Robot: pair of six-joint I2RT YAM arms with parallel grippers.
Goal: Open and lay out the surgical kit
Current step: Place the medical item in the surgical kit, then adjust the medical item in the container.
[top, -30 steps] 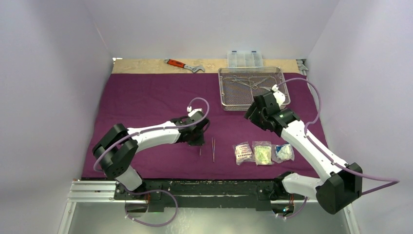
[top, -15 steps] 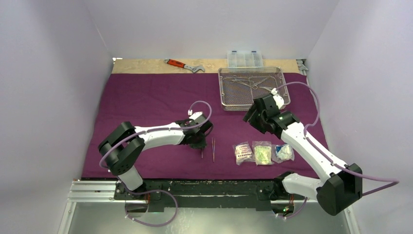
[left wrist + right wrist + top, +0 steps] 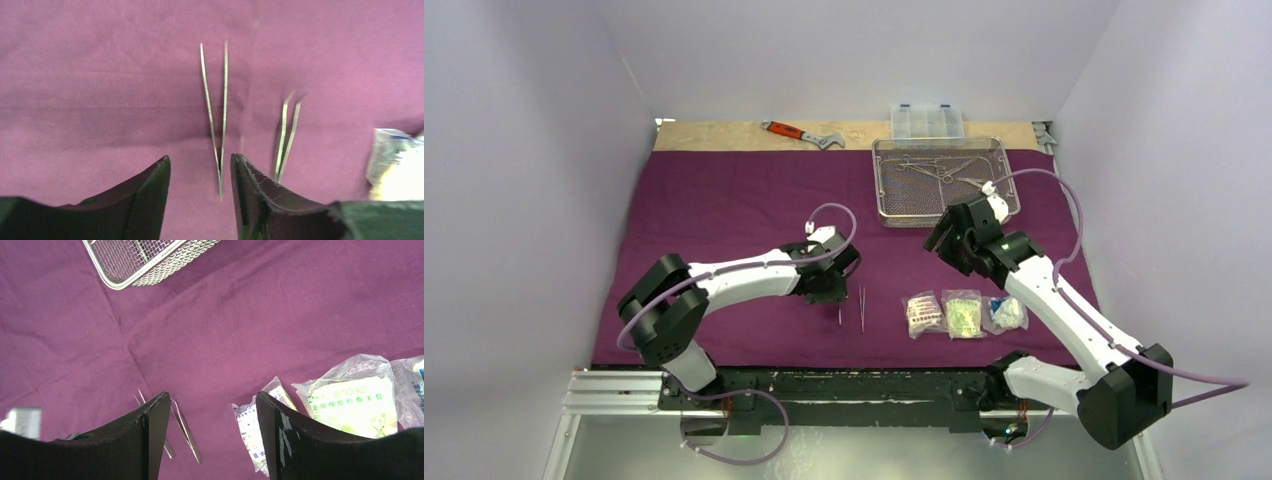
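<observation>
Straddling tweezers (image 3: pixel 215 115), left end effector (image 3: pixel 200 166) apart; right end effector (image 3: pixel 211 397) apart; wrench (image 3: pixel 801 132), box (image 3: pixel 927 120) beyond cloth (image 3: pixel 724 200).

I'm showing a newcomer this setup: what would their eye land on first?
The large dark-purple cloth spread across the workspace stands out first, with the silver wire-mesh tray at its far right. Near the front edge, two slim tweezers lie side by side, left of three clear packets, with the left gripper open over one pair's joined end.
</observation>
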